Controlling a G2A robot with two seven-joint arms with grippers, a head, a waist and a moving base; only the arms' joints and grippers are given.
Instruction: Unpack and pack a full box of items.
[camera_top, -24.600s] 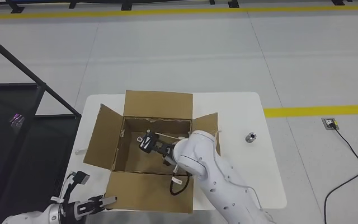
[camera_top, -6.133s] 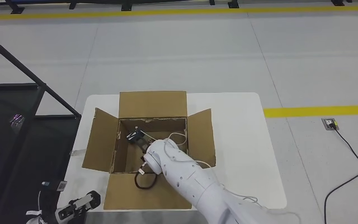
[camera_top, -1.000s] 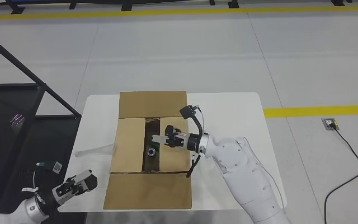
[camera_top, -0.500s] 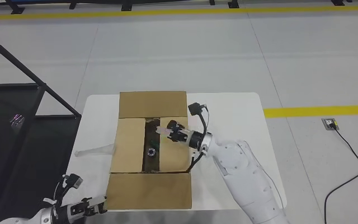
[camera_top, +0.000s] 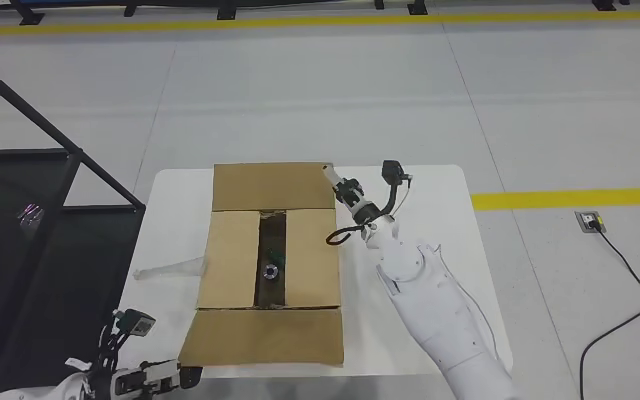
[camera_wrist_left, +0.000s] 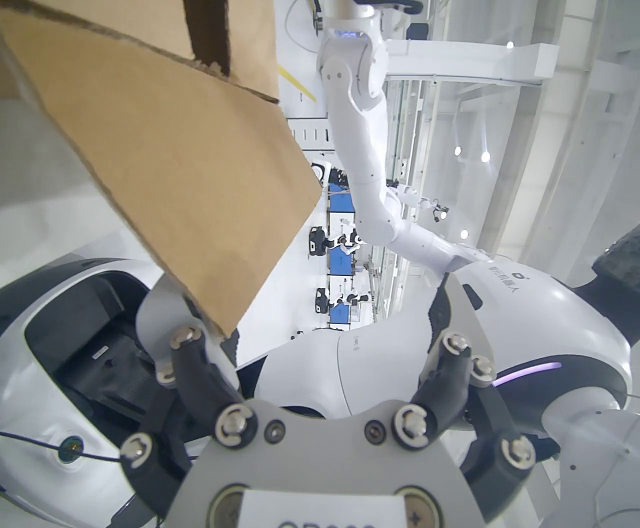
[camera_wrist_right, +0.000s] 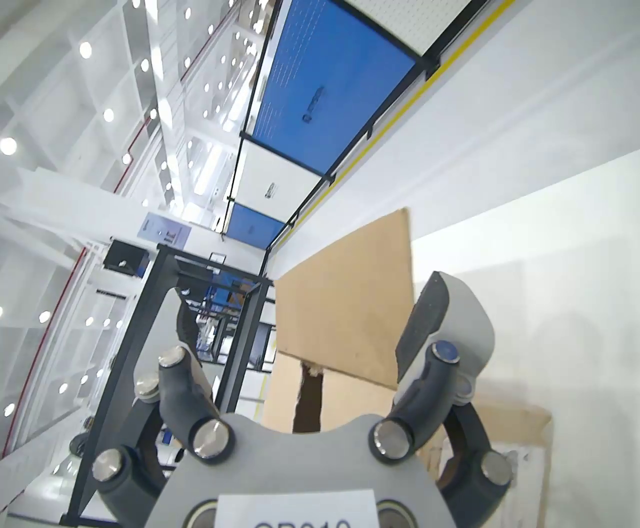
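The right gripper (camera_wrist_right: 310, 320) is seen with its fingers (camera_wrist_right: 440, 320) spread and nothing held; in the top view it (camera_top: 340, 183) is placed at the far right corner of the box (camera_top: 310, 270). The left gripper (camera_wrist_left: 310, 300) is likewise spread and empty, and is found at the near left corner of the box (camera_wrist_left: 190, 165), where a corner of the near flap is seen just beside one finger (camera_wrist_left: 200, 350); whether they touch cannot be told. The box is set on the white table (camera_top: 420, 200), its two side flaps folded inward, its far and near flaps laid outward. A small dark round item (camera_top: 269, 270) is seen through the gap between the side flaps.
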